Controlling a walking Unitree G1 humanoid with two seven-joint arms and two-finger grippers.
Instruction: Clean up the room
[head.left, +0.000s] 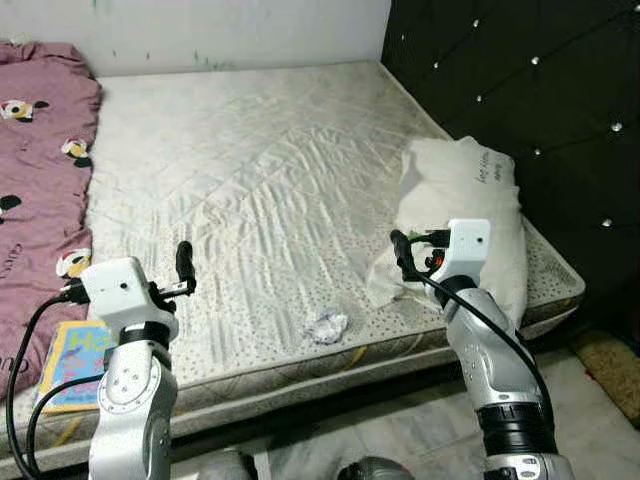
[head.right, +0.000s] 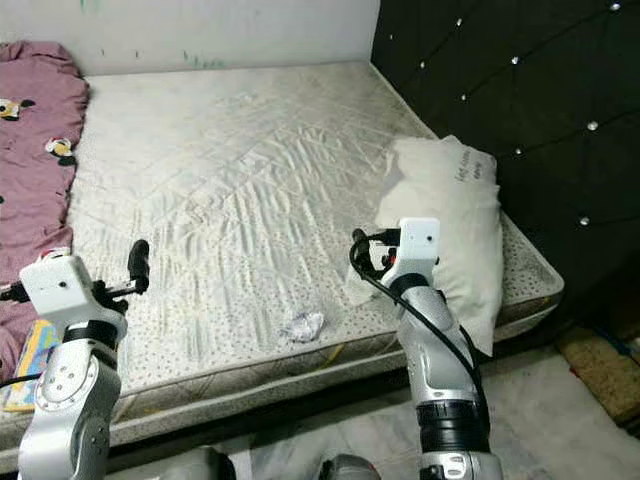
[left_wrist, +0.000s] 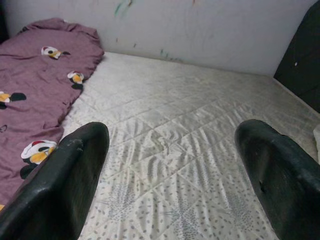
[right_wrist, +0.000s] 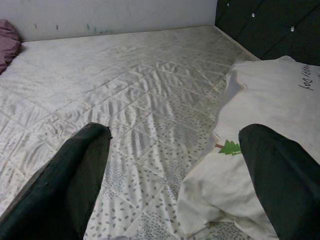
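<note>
Left claw: our left gripper (head.left: 184, 268) hovers over the near left part of the mattress, its two black fingers (left_wrist: 55, 187) spread wide apart and holding nothing
Far left: a purple blanket (head.left: 40, 170) with cartoon prints lies along the left side of the bed, reaching up to the wall
Near left edge: a colourful book (head.left: 72, 365) lies at the mattress edge, just beside the blanket and partly behind our left arm
Surface: a bare quilted white mattress (head.left: 250, 170), wrinkled, with a small speckled print toward the near edge
Near middle: a crumpled white wad (head.left: 327, 325) sits close to the front edge, between our two arms
Right claw: our right gripper (head.left: 402, 255) is released too, fingers apart, just above the near corner of the pillow
Right: a white pillow (head.left: 470, 215) rests against the headboard side
Room: pale scuffed wall (head.left: 200, 30) behind the bed, black tufted headboard (head.left: 520, 90) with shiny studs on the right, light floor (head.left: 400, 440) below
</note>
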